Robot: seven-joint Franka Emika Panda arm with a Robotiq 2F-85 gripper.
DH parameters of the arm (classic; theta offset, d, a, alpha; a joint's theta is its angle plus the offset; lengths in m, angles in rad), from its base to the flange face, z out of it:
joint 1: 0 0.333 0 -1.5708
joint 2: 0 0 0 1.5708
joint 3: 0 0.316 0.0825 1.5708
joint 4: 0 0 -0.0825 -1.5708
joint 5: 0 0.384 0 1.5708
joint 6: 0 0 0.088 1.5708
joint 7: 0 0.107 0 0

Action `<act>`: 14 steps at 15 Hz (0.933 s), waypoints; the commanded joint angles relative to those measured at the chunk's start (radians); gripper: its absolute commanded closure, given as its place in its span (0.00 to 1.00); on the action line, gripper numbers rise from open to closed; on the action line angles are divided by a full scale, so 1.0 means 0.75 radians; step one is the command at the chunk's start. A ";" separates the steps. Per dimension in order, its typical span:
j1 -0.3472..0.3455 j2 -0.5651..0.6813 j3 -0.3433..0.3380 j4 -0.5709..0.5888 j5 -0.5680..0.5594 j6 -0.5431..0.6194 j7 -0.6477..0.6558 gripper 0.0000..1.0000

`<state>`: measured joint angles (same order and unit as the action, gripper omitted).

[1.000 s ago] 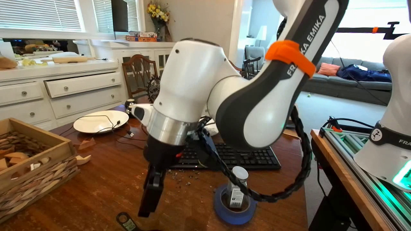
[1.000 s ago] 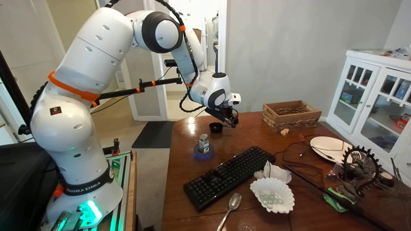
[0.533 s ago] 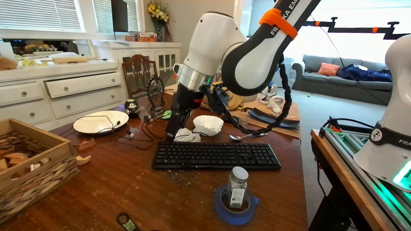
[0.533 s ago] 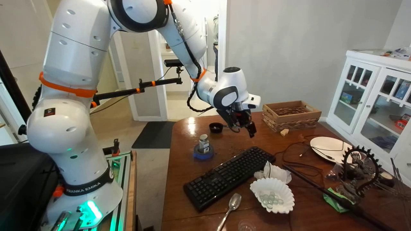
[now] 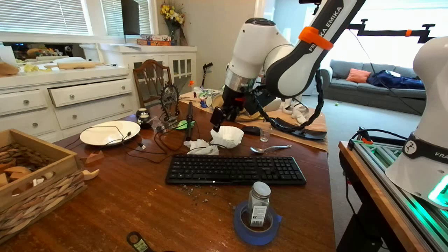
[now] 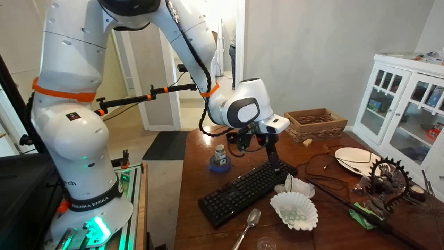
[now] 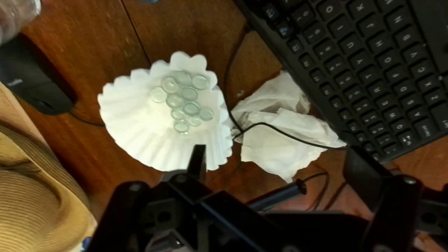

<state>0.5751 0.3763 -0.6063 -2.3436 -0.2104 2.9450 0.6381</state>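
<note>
Home interior, grey sofa (image 5: 378, 99), yellow flowers (image 5: 170, 13), wooden chair (image 5: 152, 63), white drawers (image 5: 98, 92)

In the wrist view, one white bowl (image 7: 129, 115) at nine o'clock holds at least ten clear pebbles (image 7: 191, 109); one keyboard (image 7: 371, 77) lies toward two o'clock. In an exterior view there are one spoon (image 5: 262, 149) toward four o'clock, one jar (image 5: 258, 204) and one roll of blue tape (image 5: 257, 239) toward five, one plate (image 5: 99, 135) toward nine.

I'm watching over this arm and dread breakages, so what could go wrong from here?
The open gripper might bump the white scalloped bowl, spilling the glass pebbles inside. If it closes low over the crumpled white sheet, it could also snag the thin black cable passing over it.
</note>
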 commanded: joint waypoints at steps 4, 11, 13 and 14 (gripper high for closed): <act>0.580 -0.011 -0.411 -0.124 -0.030 -0.272 0.614 0.00; 0.326 -0.003 -0.146 -0.109 0.018 -0.522 1.002 0.00; 0.184 -0.005 -0.045 -0.095 0.044 -0.556 1.060 0.00; 0.094 -0.013 0.024 -0.086 0.073 -0.573 1.067 0.00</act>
<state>0.7989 0.3812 -0.7059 -2.4271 -0.2015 2.5604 1.3909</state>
